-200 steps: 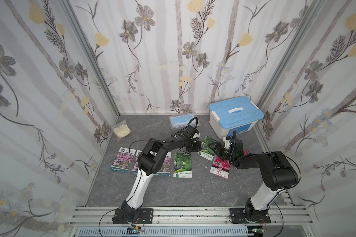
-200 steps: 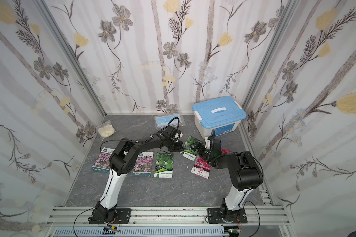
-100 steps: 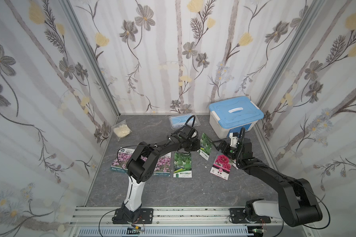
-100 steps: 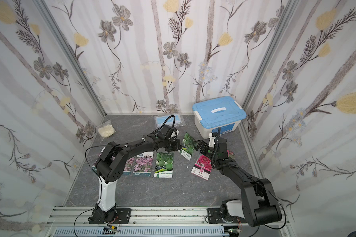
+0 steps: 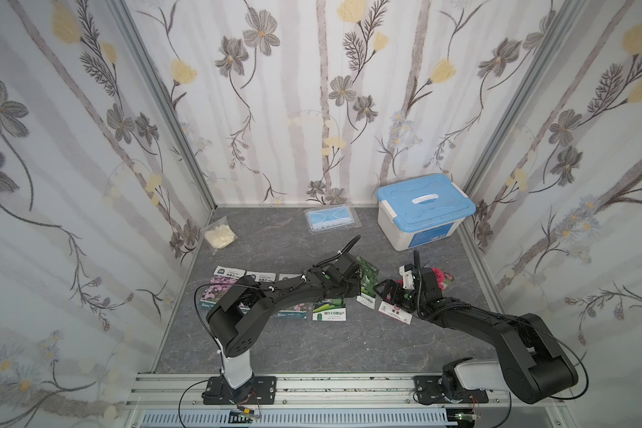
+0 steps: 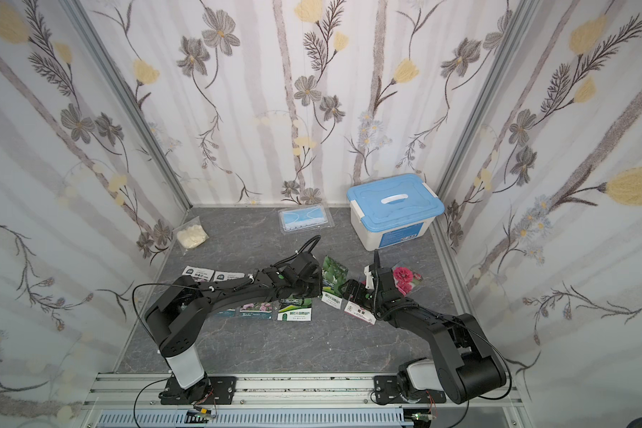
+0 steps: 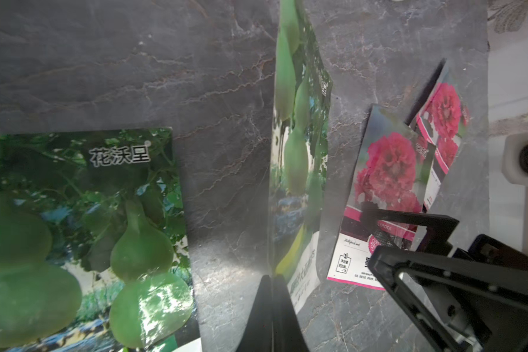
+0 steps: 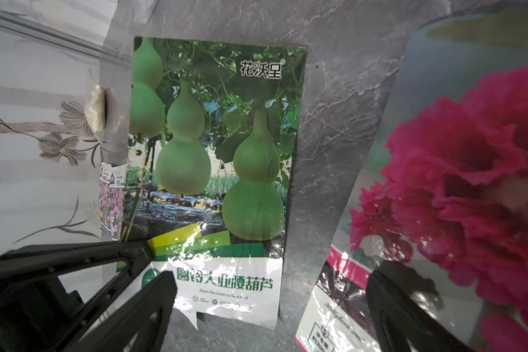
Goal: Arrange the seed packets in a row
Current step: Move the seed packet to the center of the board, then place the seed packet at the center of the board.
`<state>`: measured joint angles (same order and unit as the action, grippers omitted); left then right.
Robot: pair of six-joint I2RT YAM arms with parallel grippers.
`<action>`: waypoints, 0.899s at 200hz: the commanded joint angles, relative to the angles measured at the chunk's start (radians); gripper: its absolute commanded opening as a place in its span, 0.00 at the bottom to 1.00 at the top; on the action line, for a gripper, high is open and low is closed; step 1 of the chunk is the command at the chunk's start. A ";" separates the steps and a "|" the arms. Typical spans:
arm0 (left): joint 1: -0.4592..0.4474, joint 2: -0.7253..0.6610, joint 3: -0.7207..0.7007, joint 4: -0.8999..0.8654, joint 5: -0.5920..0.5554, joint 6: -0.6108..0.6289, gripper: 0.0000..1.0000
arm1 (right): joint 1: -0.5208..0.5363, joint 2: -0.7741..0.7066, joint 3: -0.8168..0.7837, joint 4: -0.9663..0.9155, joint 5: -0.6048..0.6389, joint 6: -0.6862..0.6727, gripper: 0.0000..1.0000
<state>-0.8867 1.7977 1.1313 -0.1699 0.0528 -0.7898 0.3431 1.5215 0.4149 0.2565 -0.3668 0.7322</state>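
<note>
- While the left gripper [image 7: 270,300] is clamped tight on one edge of a gourd packet [image 7: 299,152], that packet stands up off the table [image 5: 312,352], edge-on to the left wrist camera: in the air, not yet in line!
- Just beside it, the right gripper [image 5: 386,292] hovers with its jaws spread wide and nothing between them, low over a red-bloom packet [image 5: 395,311] that lies a little askew.
- Over on the right wrist camera a gourd front shows left of the middle. It looks to be the lifted packet rather than a laid one, though that angle doesn't settle it.
- Step out a little: the second red-bloom packet [image 5: 440,276] sits behind the right wrist, toward the blue-lidded box [image 5: 423,211] and well off the line.
- Now the row itself: three purple-flower packets [image 6: 256,309] side by side, partly under the left arm, with the laid gourd packet [image 5: 328,313] just beside them at the near end.
- By my reckoning that's four down, one in hand and two reds to come. The spot next to the laid gourd is bare and waiting.
- Far back, the mask bag [image 5: 332,220] and the bag of cream stuff [image 5: 219,235] sit out of play.
</note>
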 commanded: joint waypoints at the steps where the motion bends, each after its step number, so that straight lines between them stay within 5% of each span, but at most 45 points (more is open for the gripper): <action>1: -0.020 -0.004 -0.005 -0.010 -0.099 -0.043 0.00 | -0.005 -0.006 -0.040 -0.072 0.103 0.028 1.00; 93: -0.088 0.075 0.036 -0.011 -0.095 -0.068 0.00 | -0.164 -0.272 -0.066 -0.245 0.133 -0.045 1.00; 180: -0.178 0.100 0.026 -0.044 -0.194 -0.165 0.00 | -0.197 -0.408 0.001 -0.347 0.093 -0.087 1.00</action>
<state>-1.0477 1.8896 1.1664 -0.1982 -0.0799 -0.9024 0.1474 1.1149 0.4076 -0.0784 -0.2428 0.6609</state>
